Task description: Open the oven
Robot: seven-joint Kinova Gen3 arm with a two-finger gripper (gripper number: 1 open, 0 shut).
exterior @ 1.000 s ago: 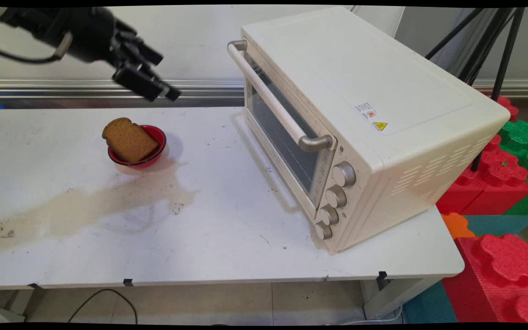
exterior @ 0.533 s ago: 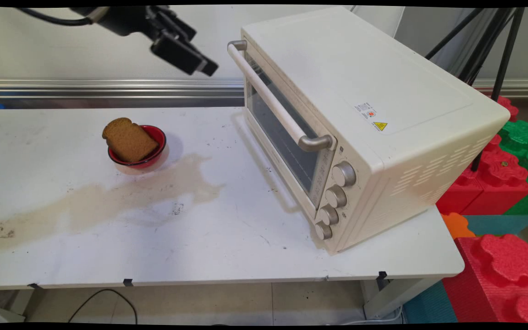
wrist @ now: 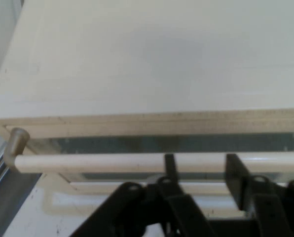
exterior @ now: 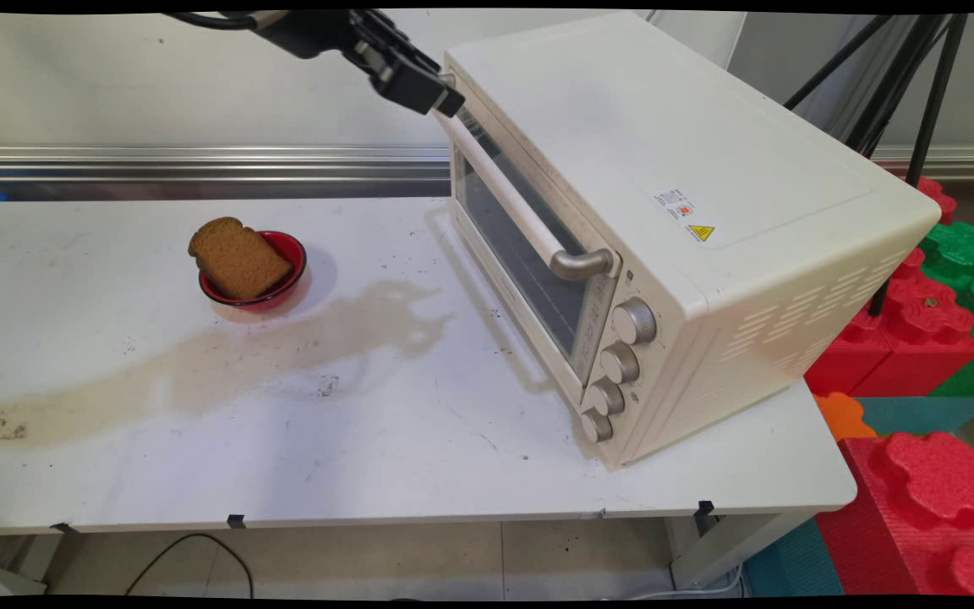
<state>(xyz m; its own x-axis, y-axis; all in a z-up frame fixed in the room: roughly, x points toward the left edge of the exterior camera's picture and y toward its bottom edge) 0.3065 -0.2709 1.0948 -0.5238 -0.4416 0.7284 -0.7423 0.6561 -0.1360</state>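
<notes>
A cream toaster oven (exterior: 664, 169) stands on the right half of the white table (exterior: 419, 440) with its glass door shut. Its long bar handle (exterior: 521, 220) runs across the top of the door. My black gripper (exterior: 440, 97) is up at the handle's far end, at the oven's top front corner. In the hand view the oven top (wrist: 162, 59) fills the upper half and the handle (wrist: 97, 162) crosses the picture. My gripper (wrist: 201, 165) stands open, its two fingers (wrist: 170, 165) upright in front of the bar and nothing held. A brown bread slice (exterior: 238, 258) lies in a red bowl (exterior: 294, 254) on the left.
Four knobs (exterior: 618, 364) run down the oven's front right side. Red and green foam blocks (exterior: 927, 321) are stacked beyond the table's right edge. Black tripod legs (exterior: 918, 93) rise behind the oven. A metal rail (exterior: 199, 156) runs along the wall.
The gripper has travelled right and slightly up, from above the bowl to the far end of the oven handle. Bread, bowl and oven have stayed put.
</notes>
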